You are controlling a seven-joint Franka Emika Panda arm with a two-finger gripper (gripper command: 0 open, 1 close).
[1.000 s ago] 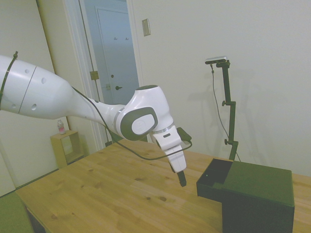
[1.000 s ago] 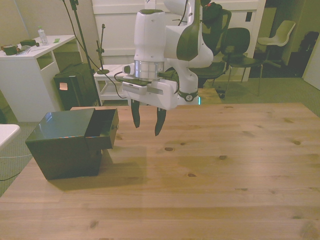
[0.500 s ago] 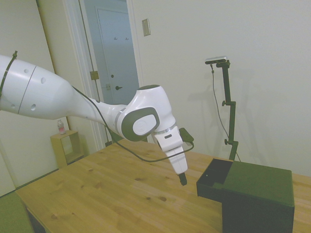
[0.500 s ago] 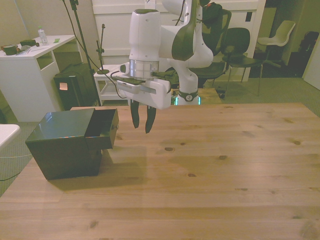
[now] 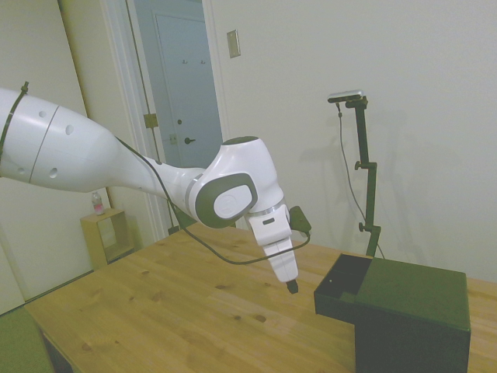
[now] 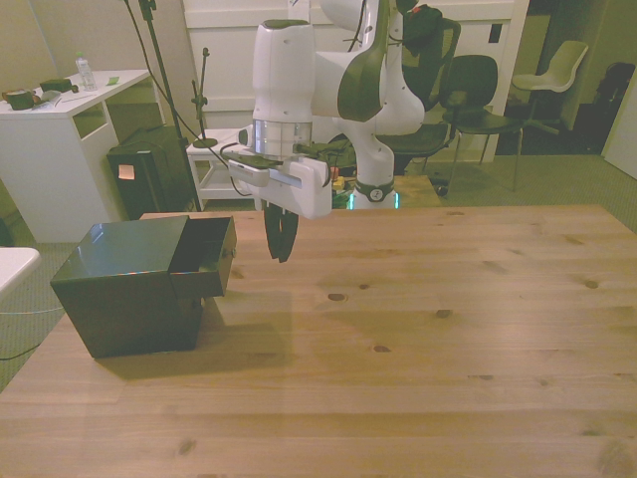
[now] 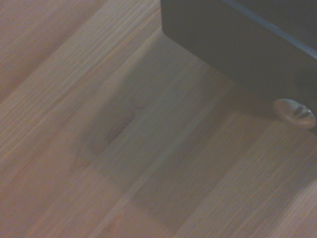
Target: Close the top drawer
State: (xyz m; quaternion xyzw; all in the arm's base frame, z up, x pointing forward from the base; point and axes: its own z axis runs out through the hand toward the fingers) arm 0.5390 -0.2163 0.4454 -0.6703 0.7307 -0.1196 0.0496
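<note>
Approach step: your white arm's gripper (image 6: 281, 248), jaws clenched on nothing, hangs near the dark black-green box-shaped top drawer (image 6: 205, 257), which juts open; push its flat front inward next.

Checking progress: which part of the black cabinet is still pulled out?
The top drawer: it juts from the cabinet body toward the shut claw.

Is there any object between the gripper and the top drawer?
No. In the front view, only bare table and air separate the gripper from the open top drawer; the side view agrees.
</note>
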